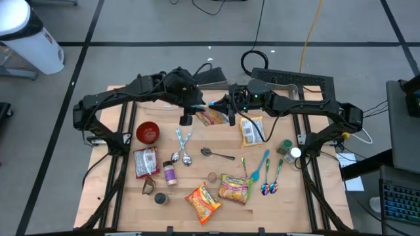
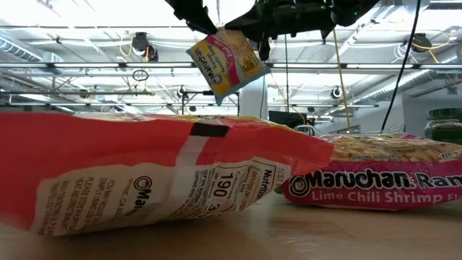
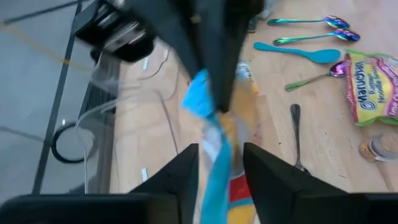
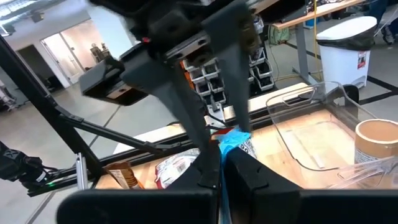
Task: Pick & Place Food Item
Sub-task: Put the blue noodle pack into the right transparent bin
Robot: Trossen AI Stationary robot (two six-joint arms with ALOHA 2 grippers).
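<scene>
While the right gripper [image 1: 231, 113] pinches the ramen packet [image 2: 225, 63] aloft mid-table, the left gripper [image 1: 190, 117] stands parted around it: a handover, calling next for the left's retreat

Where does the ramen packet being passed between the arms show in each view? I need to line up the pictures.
High view: ramen packet at upper centre, between the left claw and right claw.
Low view: hanging at top centre.
Left wrist view: running up from between that claw's fingers.
Right wrist view: blue edge at centre.
Shared landmark: the teal spoon, in the high and left wrist views only.
</scene>
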